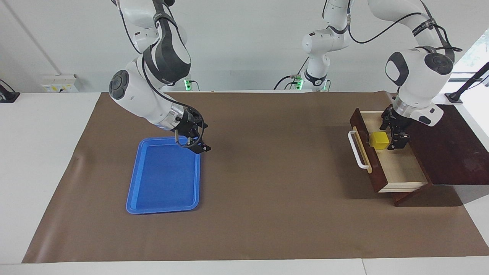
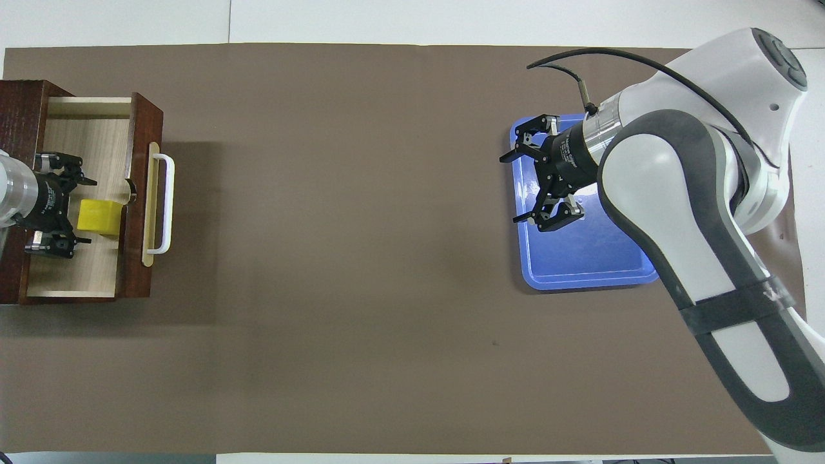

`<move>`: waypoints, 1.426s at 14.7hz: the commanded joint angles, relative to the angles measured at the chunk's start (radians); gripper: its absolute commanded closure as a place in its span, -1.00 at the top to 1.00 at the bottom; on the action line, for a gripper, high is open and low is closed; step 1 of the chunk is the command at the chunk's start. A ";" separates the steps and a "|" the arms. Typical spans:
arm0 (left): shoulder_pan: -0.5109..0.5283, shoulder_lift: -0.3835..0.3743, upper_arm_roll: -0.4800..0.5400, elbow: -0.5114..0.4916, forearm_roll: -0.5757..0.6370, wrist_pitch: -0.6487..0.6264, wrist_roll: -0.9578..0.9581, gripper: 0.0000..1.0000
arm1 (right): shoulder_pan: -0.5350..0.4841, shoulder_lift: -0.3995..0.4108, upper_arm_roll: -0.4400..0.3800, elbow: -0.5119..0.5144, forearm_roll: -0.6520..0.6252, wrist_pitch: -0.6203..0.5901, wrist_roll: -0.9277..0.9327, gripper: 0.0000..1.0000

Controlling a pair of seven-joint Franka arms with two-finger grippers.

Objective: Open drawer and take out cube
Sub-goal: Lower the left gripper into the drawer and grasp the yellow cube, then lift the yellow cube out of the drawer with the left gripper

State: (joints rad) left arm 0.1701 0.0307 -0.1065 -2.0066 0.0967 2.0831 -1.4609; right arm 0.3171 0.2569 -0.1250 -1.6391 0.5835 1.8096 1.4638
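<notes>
The drawer (image 1: 373, 162) (image 2: 143, 129) stands pulled out of its dark wooden box (image 1: 450, 149) at the left arm's end of the table, white handle (image 1: 357, 151) facing the table's middle. The yellow cube (image 1: 379, 140) (image 2: 103, 218) rests on the pale drawer floor just inside the front panel. My left gripper (image 1: 391, 136) (image 2: 93, 212) is lowered into the drawer, open, on the box's side of the cube, with its fingertips either side of the cube's edge; whether they touch it I cannot tell. My right gripper (image 1: 191, 145) (image 2: 509, 189) hangs open and empty over a corner of the blue tray.
The flat blue tray (image 1: 164, 179) (image 2: 580, 258) lies toward the right arm's end of the table with nothing in it. A brown mat (image 1: 267, 191) covers the table between the tray and the drawer. The right arm's elbow looms over the tray's end in the overhead view.
</notes>
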 commanded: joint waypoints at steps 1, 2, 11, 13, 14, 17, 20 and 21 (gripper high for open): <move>0.006 -0.032 0.002 -0.063 -0.012 0.058 -0.030 1.00 | 0.002 -0.024 0.001 -0.031 0.021 0.020 0.006 1.00; 0.006 -0.029 0.002 -0.069 -0.012 0.080 -0.050 1.00 | 0.002 -0.024 0.001 -0.034 0.021 0.019 0.004 1.00; 0.000 0.011 0.001 -0.017 -0.014 0.078 -0.137 -1.00 | -0.013 -0.025 0.001 -0.039 0.021 0.008 -0.010 1.00; -0.012 0.049 0.001 0.104 -0.014 -0.044 -0.138 -1.00 | -0.015 -0.025 0.001 -0.034 0.021 0.005 -0.010 1.00; -0.027 0.096 -0.007 0.217 -0.020 -0.154 -0.144 -1.00 | -0.015 -0.025 -0.001 -0.034 0.021 0.001 -0.010 1.00; -0.122 0.166 -0.002 0.429 -0.049 -0.352 -0.186 -1.00 | -0.018 -0.024 -0.002 -0.031 0.021 -0.003 -0.010 1.00; -0.208 0.181 -0.002 0.462 -0.051 -0.396 -0.320 -1.00 | -0.018 -0.024 -0.002 -0.030 0.021 -0.004 -0.011 1.00; -0.246 0.181 -0.004 0.462 -0.052 -0.391 -0.387 -1.00 | -0.018 -0.024 -0.004 -0.030 0.019 -0.013 -0.011 1.00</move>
State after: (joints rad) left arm -0.0132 0.1806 -0.1218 -1.5876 0.0564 1.7261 -1.7495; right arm 0.3080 0.2549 -0.1297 -1.6477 0.5835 1.8078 1.4638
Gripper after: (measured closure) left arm 0.449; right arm 0.000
